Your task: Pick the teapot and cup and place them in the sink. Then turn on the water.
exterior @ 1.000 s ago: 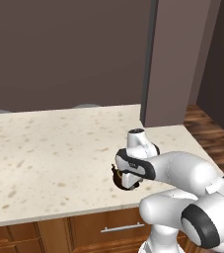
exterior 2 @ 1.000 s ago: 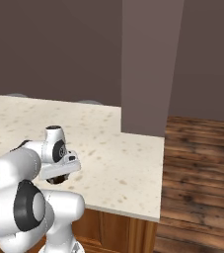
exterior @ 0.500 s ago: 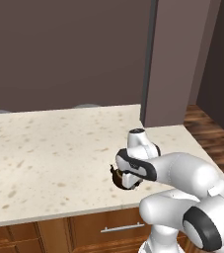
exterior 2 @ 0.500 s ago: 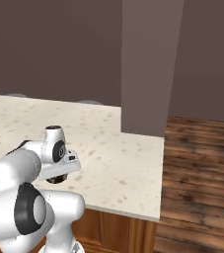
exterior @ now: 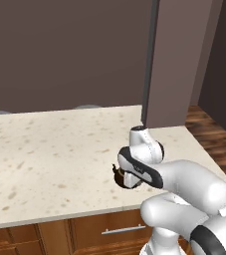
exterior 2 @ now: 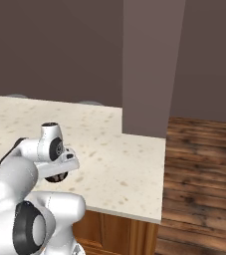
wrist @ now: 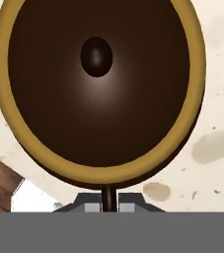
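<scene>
The teapot (wrist: 98, 84) is sitting at the upper centre of the hand view, seen from straight above: a round, glossy dark-brown body with a wide gold rim around its closed lid and a small dark oval knob on top. A thin dark handle is running from its lower edge down to the bottom centre of that frame, and the gripper (wrist: 109, 206) is pressing its two grey fingertips (wrist: 92, 207) narrowly on both sides of this handle, so it is holding the teapot by the handle. Around the pot the counter (wrist: 217, 123) is showing a cream stone surface with brown speckles, and a piece of wooden floor is appearing at the lower left. In the left base view the teapot (exterior: 120, 178) is peeking out as a small dark shape just under the white hand (exterior: 134, 172), a little right of the frame's centre, near the front edge of the speckled counter (exterior: 50, 159). In the right base view the hand (exterior 2: 57, 167) is lying at the left middle, with the dark pot (exterior 2: 58, 177) under it, above wooden cabinet fronts.
</scene>
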Controlling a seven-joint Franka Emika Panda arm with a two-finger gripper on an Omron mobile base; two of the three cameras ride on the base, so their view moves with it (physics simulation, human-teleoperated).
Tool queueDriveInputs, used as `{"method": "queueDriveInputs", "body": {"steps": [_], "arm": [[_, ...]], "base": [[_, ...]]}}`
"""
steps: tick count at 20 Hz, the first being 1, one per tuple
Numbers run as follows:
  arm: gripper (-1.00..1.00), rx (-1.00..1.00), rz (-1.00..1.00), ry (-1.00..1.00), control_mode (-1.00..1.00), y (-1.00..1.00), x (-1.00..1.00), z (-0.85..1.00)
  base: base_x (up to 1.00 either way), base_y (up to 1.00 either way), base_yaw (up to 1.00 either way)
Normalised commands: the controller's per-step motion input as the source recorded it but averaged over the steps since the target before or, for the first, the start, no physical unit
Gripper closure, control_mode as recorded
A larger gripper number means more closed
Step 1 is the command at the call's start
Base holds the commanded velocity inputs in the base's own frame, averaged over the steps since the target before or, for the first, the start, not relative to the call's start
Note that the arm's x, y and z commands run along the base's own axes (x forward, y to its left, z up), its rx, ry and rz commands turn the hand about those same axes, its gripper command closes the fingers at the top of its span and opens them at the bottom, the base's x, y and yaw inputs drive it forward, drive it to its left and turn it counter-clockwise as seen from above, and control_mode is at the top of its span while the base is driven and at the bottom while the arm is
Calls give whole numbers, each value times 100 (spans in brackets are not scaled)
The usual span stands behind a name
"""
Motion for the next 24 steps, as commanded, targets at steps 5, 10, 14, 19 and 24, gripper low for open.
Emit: {"method": "queueDriveInputs", "body": {"steps": [5,10,14,19,24], "arm": [[100,0,0,-10,-100,0,-21,35],[100,0,0,-23,-100,-25,-39,73],[100,0,0,-31,-100,-52,-64,93],[100,4,0,-33,-100,-56,-83,84],[100,5,-2,-35,-100,-29,-99,86]], "base": [[0,0,0],[0,0,0],[0,0,0],[0,0,0],[0,0,0]]}}
